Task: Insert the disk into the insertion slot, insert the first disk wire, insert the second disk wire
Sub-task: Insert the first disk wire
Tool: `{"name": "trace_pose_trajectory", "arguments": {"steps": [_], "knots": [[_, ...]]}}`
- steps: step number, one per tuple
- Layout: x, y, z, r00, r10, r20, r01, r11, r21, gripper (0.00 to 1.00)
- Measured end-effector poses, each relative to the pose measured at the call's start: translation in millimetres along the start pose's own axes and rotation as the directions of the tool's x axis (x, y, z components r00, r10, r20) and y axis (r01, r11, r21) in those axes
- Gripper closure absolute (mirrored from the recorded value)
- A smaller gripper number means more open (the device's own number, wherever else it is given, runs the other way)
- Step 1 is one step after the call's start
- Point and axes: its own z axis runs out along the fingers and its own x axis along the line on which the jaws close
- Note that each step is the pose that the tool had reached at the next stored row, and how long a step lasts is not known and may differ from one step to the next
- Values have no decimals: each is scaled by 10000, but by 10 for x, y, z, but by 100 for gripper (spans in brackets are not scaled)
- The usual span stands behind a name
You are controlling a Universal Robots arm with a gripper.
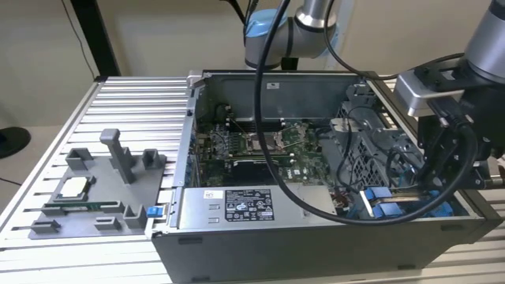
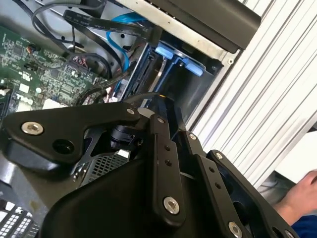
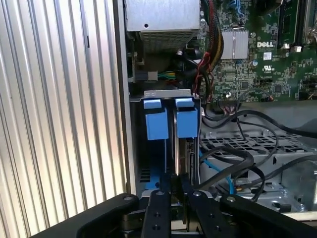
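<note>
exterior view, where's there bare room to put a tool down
Bare ribbed table lies between the grey fixture tray and the far edge, on the exterior view's left of the computer case. Crowded: the drive cage corner, with cables and the arm over it.

Beige wall (image 1: 158, 35), ribbed aluminium table (image 1: 134, 109)
</note>
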Motion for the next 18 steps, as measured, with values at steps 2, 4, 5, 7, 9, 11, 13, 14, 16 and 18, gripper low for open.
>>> {"name": "trace_pose_trajectory", "arguments": {"steps": [2,4,5,7,9,11,13,14,16,18], "knots": [[-8,0,3,10000,0,9,0,10000,0,100],[-8,0,3,10000,0,9,0,10000,0,100],[-8,0,3,10000,0,9,0,10000,0,100],[-9,0,3,10000,0,8,0,10000,0,100],[-9,0,3,10000,0,9,0,10000,0,100],[-11,0,3,10000,0,9,0,10000,0,100],[-17,1,3,10000,0,8,0,10000,0,100],[-23,1,4,10000,-1,9,1,10000,0,100],[-46,2,7,10000,0,18,0,10000,-1,100],[-72,4,11,10000,5,46,-5,10000,-3,100]]}}
